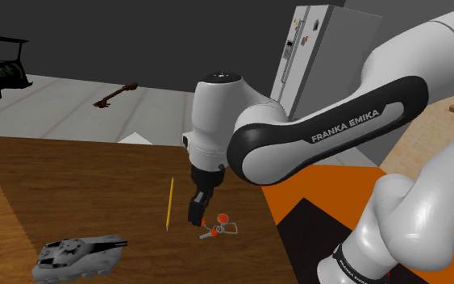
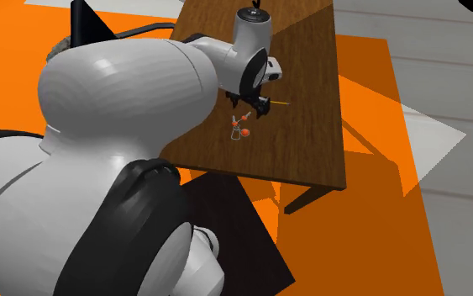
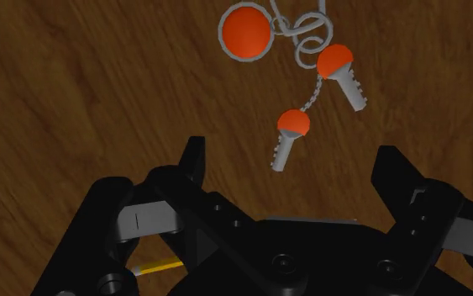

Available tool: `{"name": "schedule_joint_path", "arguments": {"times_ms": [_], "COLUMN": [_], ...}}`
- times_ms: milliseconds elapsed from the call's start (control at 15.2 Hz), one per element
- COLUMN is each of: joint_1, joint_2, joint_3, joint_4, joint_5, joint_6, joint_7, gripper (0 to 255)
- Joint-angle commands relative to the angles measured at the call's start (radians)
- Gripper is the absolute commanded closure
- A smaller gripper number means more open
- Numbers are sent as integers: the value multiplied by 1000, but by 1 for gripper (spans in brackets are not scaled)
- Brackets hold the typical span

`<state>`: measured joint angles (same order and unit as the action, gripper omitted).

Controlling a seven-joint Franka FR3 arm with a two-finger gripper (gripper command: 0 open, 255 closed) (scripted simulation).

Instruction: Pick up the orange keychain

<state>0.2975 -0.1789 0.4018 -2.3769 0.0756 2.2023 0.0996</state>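
While the black gripper (image 3: 293, 178) hangs low over the wooden table (image 3: 75, 92), its two fingers stand well apart with nothing between them, so it's open and holding nothing; the orange keychain (image 3: 335, 61) lies flat on the wood just past the fingertips, not touching them; it's an orange disc plus two grey keys with orange heads, joined by a chain and rings; a yellow pencil (image 1: 169, 202) lies near, on the shoulder view's left of the gripper; further left a grey toy tank (image 1: 80, 254) sits on the table; way back there's a grey fridge (image 1: 307, 48).
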Motion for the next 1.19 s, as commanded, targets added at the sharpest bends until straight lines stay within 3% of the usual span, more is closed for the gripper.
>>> {"name": "schedule_joint_path", "arguments": {"times_ms": [0, 528, 594, 1122], "joint_1": [5, 2, 2, 2], "joint_2": [24, 74, 73, 69], "joint_3": [10, 17, 16, 16], "joint_4": [-7, -40, -41, -44], "joint_5": [-6, -27, -26, -24], "joint_6": [33, 113, 113, 112], "joint_7": [6, 23, 22, 20], "gripper": [0, 0, 255, 255]}}
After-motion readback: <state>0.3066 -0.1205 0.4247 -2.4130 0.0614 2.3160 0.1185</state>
